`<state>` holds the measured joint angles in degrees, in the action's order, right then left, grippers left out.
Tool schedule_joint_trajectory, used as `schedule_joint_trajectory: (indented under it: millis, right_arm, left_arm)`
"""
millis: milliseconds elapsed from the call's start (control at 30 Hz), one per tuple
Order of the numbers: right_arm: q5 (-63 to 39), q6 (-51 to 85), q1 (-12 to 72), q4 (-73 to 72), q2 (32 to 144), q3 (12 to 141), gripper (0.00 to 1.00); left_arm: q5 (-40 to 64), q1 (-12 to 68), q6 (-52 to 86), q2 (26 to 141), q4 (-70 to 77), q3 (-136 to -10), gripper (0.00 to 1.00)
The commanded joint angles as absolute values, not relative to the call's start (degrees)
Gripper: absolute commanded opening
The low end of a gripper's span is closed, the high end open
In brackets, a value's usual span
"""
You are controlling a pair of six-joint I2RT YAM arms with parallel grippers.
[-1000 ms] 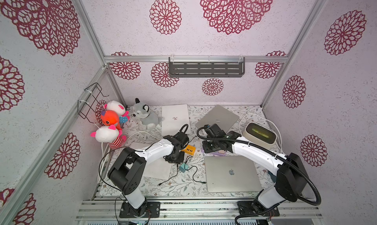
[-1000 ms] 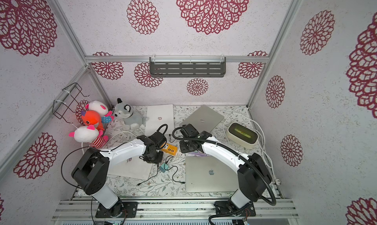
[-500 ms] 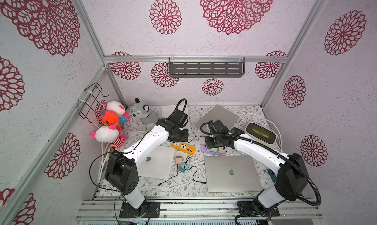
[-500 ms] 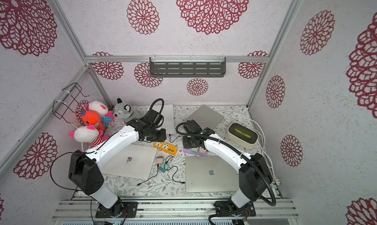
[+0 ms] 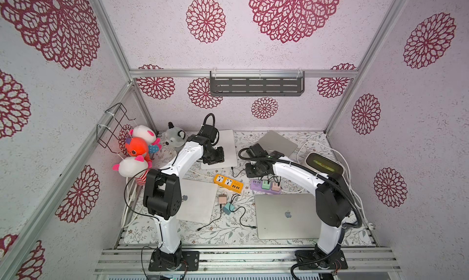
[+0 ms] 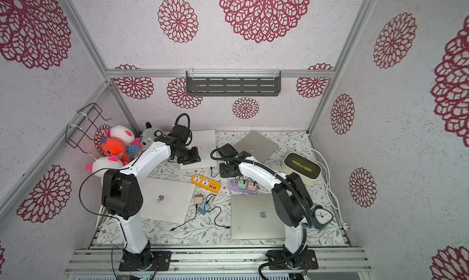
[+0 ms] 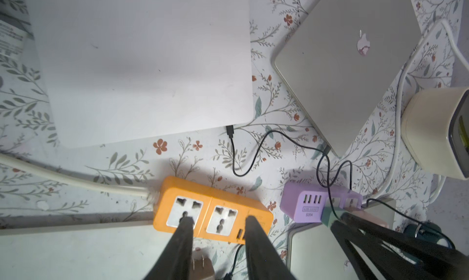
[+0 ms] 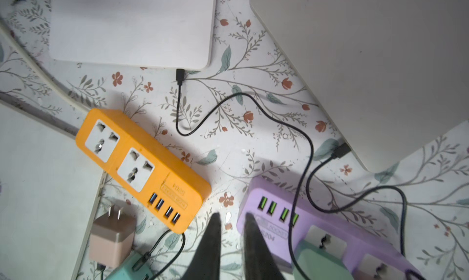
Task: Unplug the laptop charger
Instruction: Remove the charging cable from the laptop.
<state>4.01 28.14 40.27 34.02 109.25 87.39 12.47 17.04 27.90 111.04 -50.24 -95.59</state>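
An orange power strip (image 5: 228, 183) (image 8: 142, 169) lies mid-table with both sockets bare. Beside it a purple strip (image 5: 256, 184) (image 8: 317, 223) carries a green charger (image 5: 265, 184) (image 8: 319, 263) and a pink charger (image 5: 275, 186), both plugged in. A tan charger (image 5: 222, 198) (image 8: 111, 240) and a teal charger (image 5: 229, 208) lie loose in front of the orange strip. My left gripper (image 5: 214, 157) (image 7: 218, 219) hovers open behind the orange strip, holding nothing. My right gripper (image 5: 255, 170) (image 8: 232, 215) hangs above the gap between the strips, slightly open and empty.
Closed laptops lie at rear left (image 5: 228, 144), rear right (image 5: 279, 144), front left (image 5: 198, 202) and front right (image 5: 286, 215). Thin black cables (image 8: 309, 149) run from the purple strip's chargers to both rear laptops. A cream box (image 5: 323, 164) sits far right, plush toys (image 5: 137, 149) far left.
Both arms have drawn back from the orange strip, the left rising toward the rear white laptop. Both jaws have widened a little. The tan charger now shows lying loose.
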Motion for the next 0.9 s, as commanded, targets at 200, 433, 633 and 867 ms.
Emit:
schedule_joint_trajectory:
  millis: [200,433,633,867]
  right_arm:
    - [4.8,29.6,40.1,32.6,118.1,96.4,0.22]
    - [4.1,29.4,40.1,32.5,124.1,101.0,0.23]
    - [3.9,29.3,39.9,32.8,128.0,104.9,0.23]
    - [2.0,29.2,39.9,30.2,129.5,106.6,0.23]
  left_arm:
    - [17.2,12.6,26.7,116.4,-48.0,-97.8,0.38]
    - [18.7,12.0,27.2,120.6,-47.3,-99.6,0.36]
    - [20.3,11.8,27.6,124.1,-46.9,-102.3,0.34]
    - [22.1,11.7,28.1,127.9,-46.7,-105.2,0.33]
